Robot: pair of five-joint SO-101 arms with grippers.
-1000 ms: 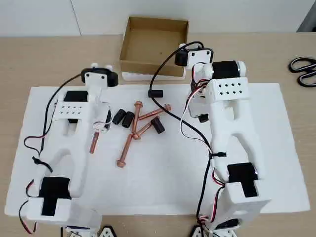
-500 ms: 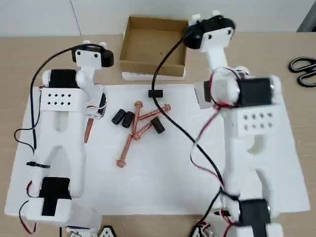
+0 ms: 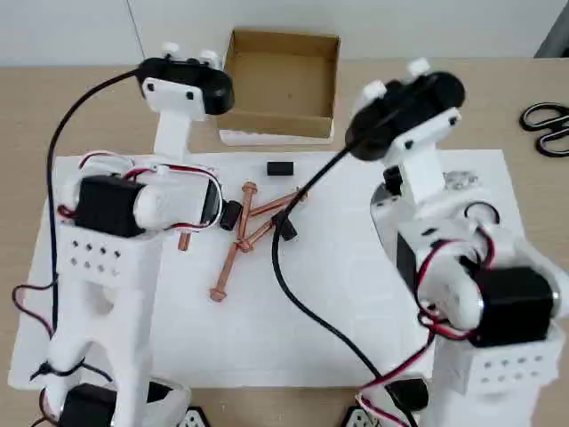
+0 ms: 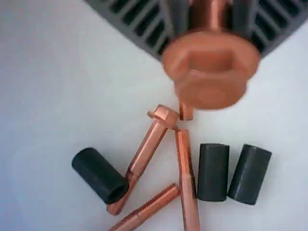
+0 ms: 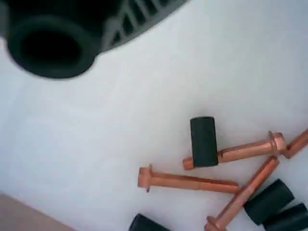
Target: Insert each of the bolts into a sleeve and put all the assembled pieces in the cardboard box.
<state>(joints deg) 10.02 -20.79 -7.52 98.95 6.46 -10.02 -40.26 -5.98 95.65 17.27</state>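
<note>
The coming move turns on two axes that, in my judgement, do not yet share a line. The left jaws are clenched on a copper-coloured flanged metal bolt [image 4: 210,67]. Its head is turned toward the left wrist camera and its shank runs away between the ribbed jaws, so the threaded end is hidden on their far side. The right jaws grip a black cylindrical sleeve [image 5: 48,45] with one open mouth facing the right wrist camera and its long axis running away from it. From above, the left arm [image 3: 107,258] and right arm [image 3: 444,258] stand lifted over the white sheet [image 3: 293,302] on the tan wooden table [image 3: 27,116], well apart, so the sleeve should lie to the bolt's right across that gap. Mating would likely need one wrist turned until the bolt's threaded tip points into a sleeve mouth. Only then would the two close along that shared line. The loose bolts [image 3: 228,267] and loose sleeves [image 3: 280,167] lie on the sheet between the arms, and the open brown cardboard box [image 3: 280,84] sits beyond them with nothing in it.
</note>
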